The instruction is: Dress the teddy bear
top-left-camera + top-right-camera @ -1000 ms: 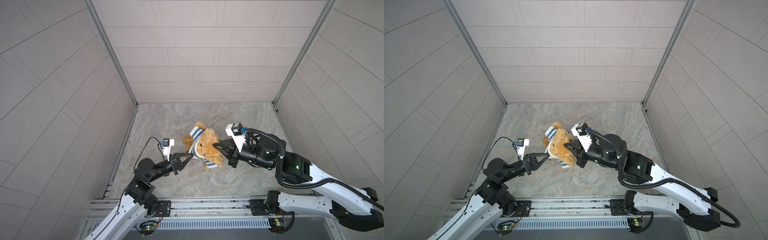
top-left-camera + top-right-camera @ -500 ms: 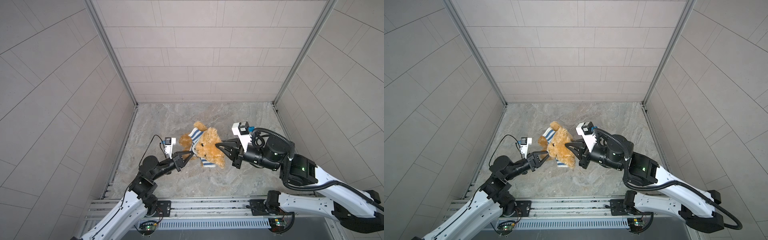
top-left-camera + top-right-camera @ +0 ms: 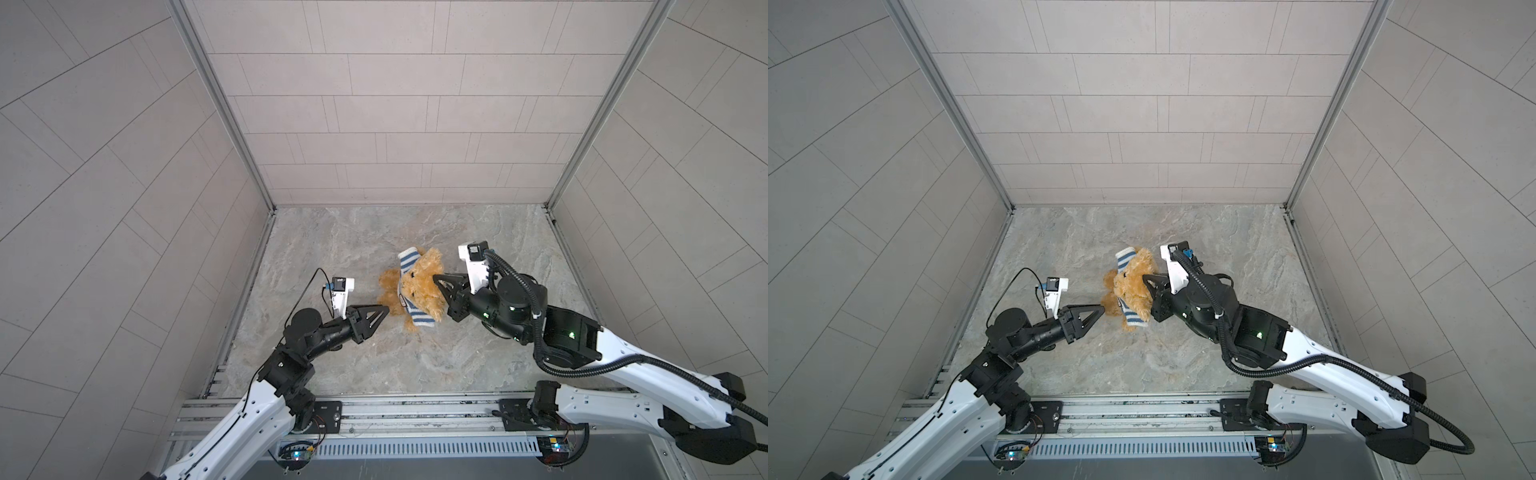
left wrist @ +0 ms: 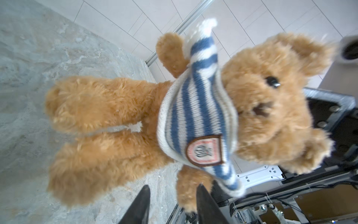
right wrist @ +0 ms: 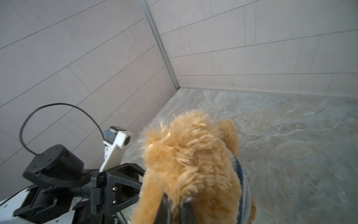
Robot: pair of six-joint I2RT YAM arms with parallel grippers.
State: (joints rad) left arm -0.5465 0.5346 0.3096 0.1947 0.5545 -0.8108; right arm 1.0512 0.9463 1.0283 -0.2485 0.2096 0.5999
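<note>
Above the tabletop, right gripper clamps head fur of the light, squashy teddy bear, left gripper gapes empty; limbs likely give firmer holds.

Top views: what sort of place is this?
Likely a purpose-built robot test cell: plain tiled walls box in a marble-look floor, with left arm and right arm mounted on an aluminium rail at its front.

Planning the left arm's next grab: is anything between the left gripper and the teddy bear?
Nothing visible. The left gripper, jaws apart, points at the teddy bear from close by, nothing between them; the right gripper is shut on its head from the opposite side.
</note>
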